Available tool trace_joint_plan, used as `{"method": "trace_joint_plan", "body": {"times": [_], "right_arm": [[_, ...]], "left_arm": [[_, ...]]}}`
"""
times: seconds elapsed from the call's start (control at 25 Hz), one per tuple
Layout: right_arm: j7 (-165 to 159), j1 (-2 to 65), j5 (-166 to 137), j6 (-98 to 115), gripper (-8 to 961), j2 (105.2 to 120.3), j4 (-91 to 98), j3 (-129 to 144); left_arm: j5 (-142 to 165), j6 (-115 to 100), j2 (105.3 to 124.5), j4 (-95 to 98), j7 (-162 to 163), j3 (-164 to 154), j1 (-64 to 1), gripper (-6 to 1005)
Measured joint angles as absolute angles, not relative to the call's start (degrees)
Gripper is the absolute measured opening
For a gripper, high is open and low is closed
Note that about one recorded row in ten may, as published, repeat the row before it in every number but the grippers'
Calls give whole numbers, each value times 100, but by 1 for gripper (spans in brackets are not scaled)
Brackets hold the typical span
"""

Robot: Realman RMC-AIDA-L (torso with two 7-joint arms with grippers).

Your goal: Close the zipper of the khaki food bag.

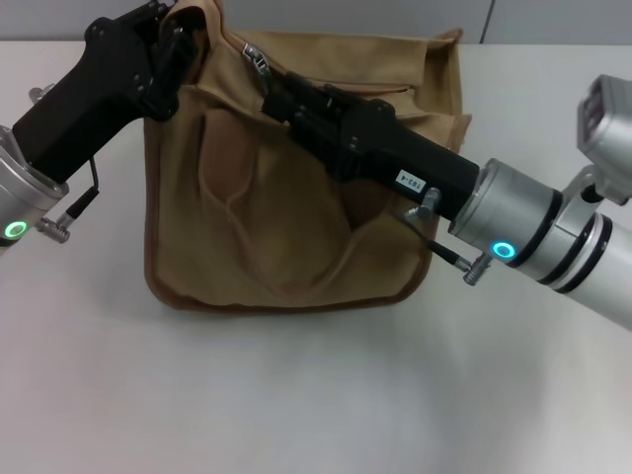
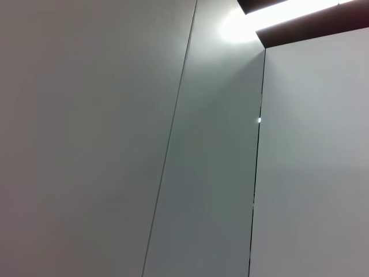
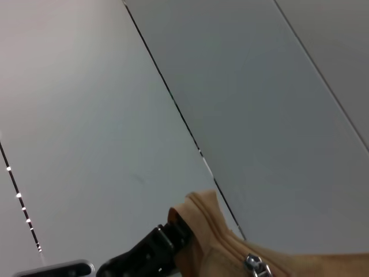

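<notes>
The khaki food bag (image 1: 296, 217) is soft matt canvas, creased, with darker cloth piping along its edges. Its small pull tab (image 1: 259, 61) is shiny silver metal. Both arms over the bag wear matt black plastic casings joined to smooth brushed-metal cylinders.

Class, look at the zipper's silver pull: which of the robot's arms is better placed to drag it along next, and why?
Probably the right: the right gripper sits beside the silver pull of the zipper, while the left gripper is at the khaki food bag corner.

white table (image 1: 296, 395), grey wall panels (image 2: 115, 144)
</notes>
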State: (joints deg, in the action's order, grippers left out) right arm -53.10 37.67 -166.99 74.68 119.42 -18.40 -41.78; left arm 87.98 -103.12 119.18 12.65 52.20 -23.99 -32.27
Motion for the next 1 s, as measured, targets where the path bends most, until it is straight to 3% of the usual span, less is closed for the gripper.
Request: {"method": "trace_joint_plan", "body": {"times": [1.0], "right_arm": [[-5459, 4031, -16718, 6976, 249, 11962, -1997, -4069]], "left_arm": [[8840, -10292, 11918, 1166, 5195, -2413, -3279, 37]]}}
